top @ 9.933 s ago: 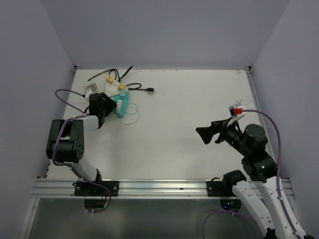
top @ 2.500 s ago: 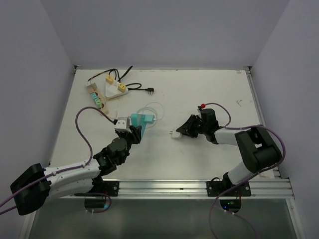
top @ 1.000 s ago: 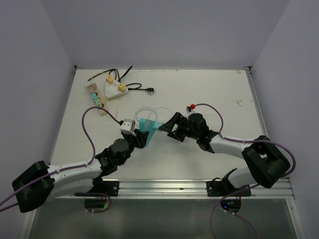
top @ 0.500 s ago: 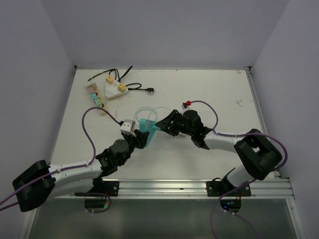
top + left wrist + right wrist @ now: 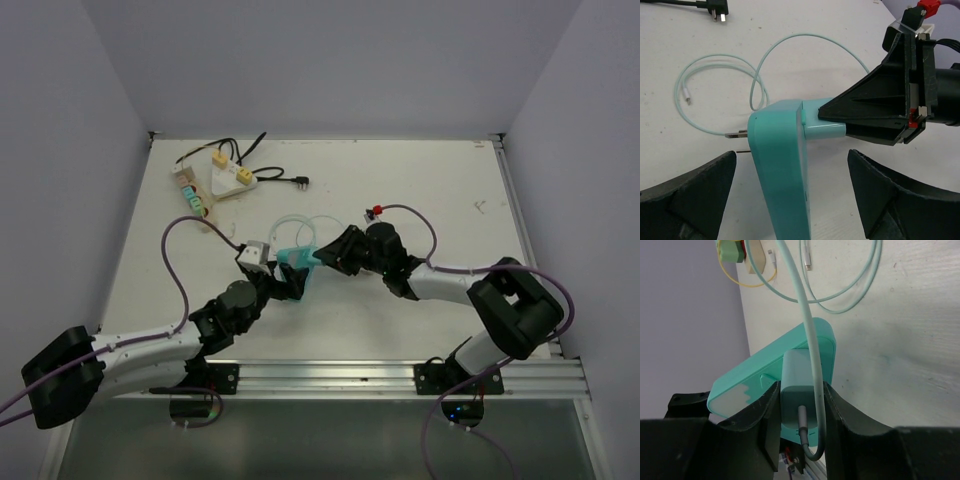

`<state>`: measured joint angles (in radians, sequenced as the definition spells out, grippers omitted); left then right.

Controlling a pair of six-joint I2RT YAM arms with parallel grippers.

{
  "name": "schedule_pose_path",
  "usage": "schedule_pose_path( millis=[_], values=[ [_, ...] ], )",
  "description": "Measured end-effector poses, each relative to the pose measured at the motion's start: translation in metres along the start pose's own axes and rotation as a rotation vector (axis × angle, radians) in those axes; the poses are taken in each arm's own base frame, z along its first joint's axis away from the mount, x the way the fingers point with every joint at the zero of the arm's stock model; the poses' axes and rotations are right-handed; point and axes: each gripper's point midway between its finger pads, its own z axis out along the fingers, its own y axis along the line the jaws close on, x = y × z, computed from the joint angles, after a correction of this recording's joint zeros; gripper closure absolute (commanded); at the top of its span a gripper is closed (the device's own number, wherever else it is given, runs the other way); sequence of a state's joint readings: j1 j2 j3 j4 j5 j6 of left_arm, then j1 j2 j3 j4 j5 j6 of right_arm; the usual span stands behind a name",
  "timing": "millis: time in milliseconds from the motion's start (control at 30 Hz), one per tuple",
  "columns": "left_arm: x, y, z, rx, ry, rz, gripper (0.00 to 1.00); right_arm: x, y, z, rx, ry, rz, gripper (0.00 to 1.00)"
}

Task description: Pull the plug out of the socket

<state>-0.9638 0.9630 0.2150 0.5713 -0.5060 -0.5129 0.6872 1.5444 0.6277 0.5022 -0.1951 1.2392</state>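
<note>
Sitting in the socket (image 5: 752, 377), the plug (image 5: 792, 377) is pinched between right fingers (image 5: 842, 425).

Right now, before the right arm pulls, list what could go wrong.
1. The left tool stands open on either side of the teal socket without gripping it, so a pull by the right tool, closed on the plug, would likely drag the whole socket along instead of separating them.
2. The cable loops back from the plug's end across the plug, inside the right tool's grip; it may snag or strain during the pull.
</note>
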Motion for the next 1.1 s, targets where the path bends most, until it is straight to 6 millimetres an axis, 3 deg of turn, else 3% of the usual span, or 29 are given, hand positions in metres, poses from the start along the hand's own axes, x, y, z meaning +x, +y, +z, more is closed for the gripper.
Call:
schedule_pose_path(
  millis=[200, 367, 500, 600, 767, 900, 1000, 1100],
  values=[
    [-0.003, 0.002, -0.006, -0.033, 0.057, 0.01, 0.0, 0.003, -0.009, -0.007, 0.045, 0.011, -0.069, 1.0],
    [-0.033, -0.01, -0.012, -0.04, 0.077, 0.028, 0.0, 0.004, -0.014, -0.01, 0.077, 0.046, -0.224, 1.0],
    [-0.063, -0.027, -0.015, -0.014, 0.107, 0.058, 0.02, 0.004, -0.004, -0.01, 0.048, 0.088, -0.374, 1.0],
    [-0.072, -0.04, -0.01, 0.007, 0.175, 0.091, 0.07, 0.002, 0.013, -0.009, -0.012, 0.114, -0.515, 1.0],
    [-0.051, -0.039, -0.007, -0.002, 0.317, 0.132, 0.17, 0.003, 0.023, -0.016, -0.072, 0.14, -0.695, 1.0],
    [-0.036, -0.021, -0.008, -0.034, 0.408, 0.116, 0.19, 0.006, 0.029, -0.021, -0.122, 0.158, -0.785, 1.0],
    [-0.035, -0.009, -0.005, -0.059, 0.429, 0.076, 0.21, 0.008, 0.033, -0.024, -0.152, 0.167, -0.829, 1.0],
    [-0.029, -0.015, -0.005, -0.029, 0.462, 0.044, 0.24, 0.009, 0.035, -0.026, -0.175, 0.166, -0.866, 1.0]
  ],
)
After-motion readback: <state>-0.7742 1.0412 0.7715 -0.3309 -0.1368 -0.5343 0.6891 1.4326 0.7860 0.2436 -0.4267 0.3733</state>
